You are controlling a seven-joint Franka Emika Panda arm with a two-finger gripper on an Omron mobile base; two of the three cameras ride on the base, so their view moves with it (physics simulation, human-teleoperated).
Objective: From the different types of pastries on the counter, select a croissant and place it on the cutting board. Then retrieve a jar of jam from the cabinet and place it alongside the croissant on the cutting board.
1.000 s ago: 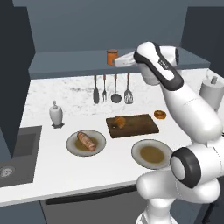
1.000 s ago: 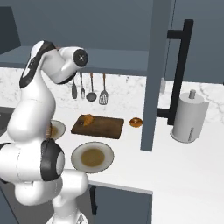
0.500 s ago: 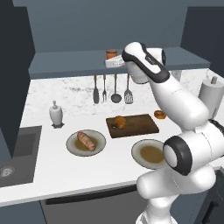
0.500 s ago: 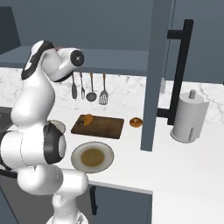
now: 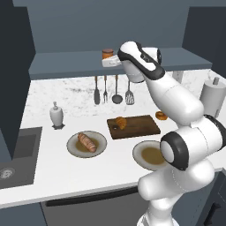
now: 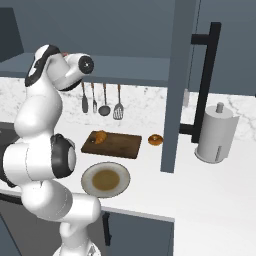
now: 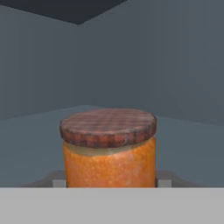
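Observation:
The jar of jam, orange with a reddish checked lid, stands upright on the cabinet's slate shelf. It sits between my gripper's two grey fingertips, which press against its sides, so the gripper is shut on it. From the left base view the jar shows just behind the gripper at shelf height. The golden croissant lies on the left part of the dark cutting board on the counter; from the right I see the croissant on the board.
A reddish roll lies on a round plate, and a second plate sits near the front. A doughnut is right of the board. Utensils hang on the wall. A tall open cabinet door and a paper-towel holder stand at right.
The hand has swung left along the shelf to the jar, and its fingers have closed in against the jar's sides.

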